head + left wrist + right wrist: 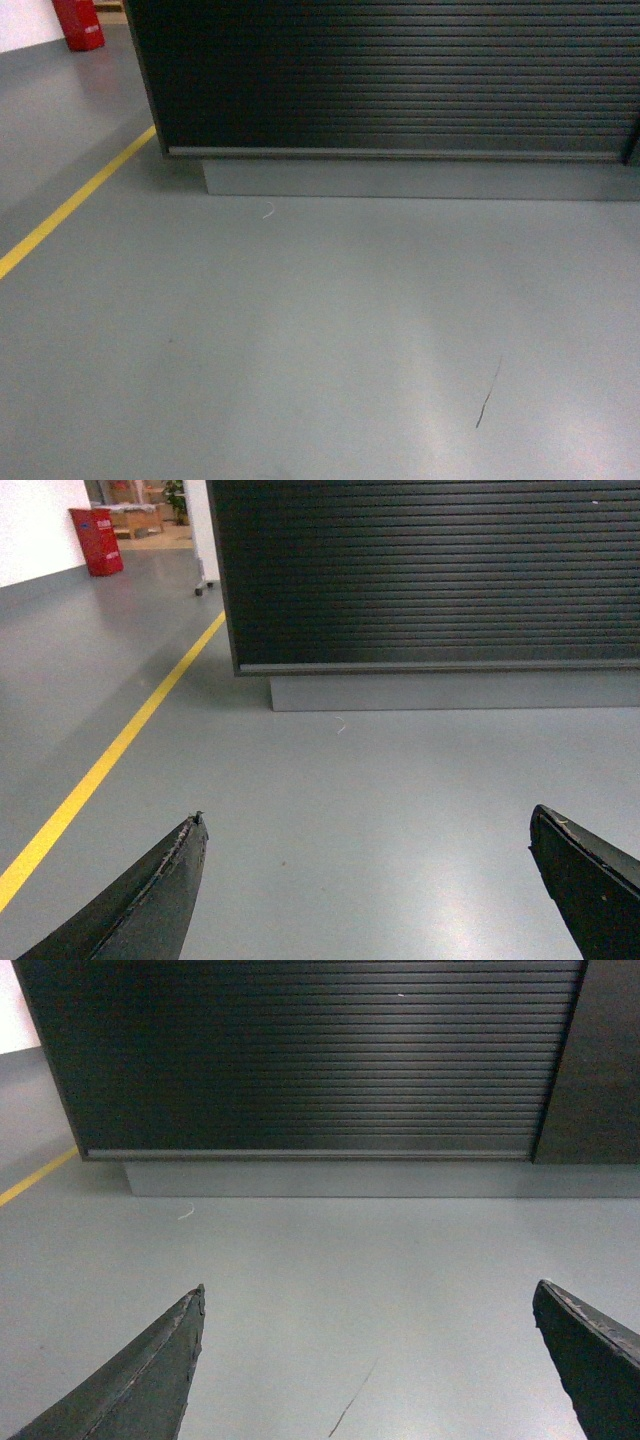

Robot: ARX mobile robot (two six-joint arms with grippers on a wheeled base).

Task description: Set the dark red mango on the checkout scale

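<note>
Two dark, wedge-shaped fingertips frame the bottom corners of each wrist view. On the left gripper (368, 880) the jaws stand wide apart with only bare floor between them; the right gripper (370, 1360) is spread just as wide and also holds nothing. Neither gripper shows in the head view.

Beyond the fingertips lies a smooth grey floor (330, 330) with a soft glare patch, a thin dark crack line (487, 393) toward the right, and a small pale scrap (268, 210) close to the counter base. Ahead stands the checkout (400, 80), seen only from the front: a dark, nearly black face of fine horizontal slats resting on a recessed grey plinth (400, 180). Its top surface is above the frame in every view.

No dark red mango can be seen anywhere, and no scale either; both are out of view. Judged from this, the task has barely started: the robot faces the counter low down, with the fruit not yet in hand. Finding the mango, picking it up and setting it on the scale all appear to remain.

To the left, a yellow floor line (70, 205) runs diagonally past the counter's corner. Farther back, against a white wall, stands a red object (80, 25).
</note>
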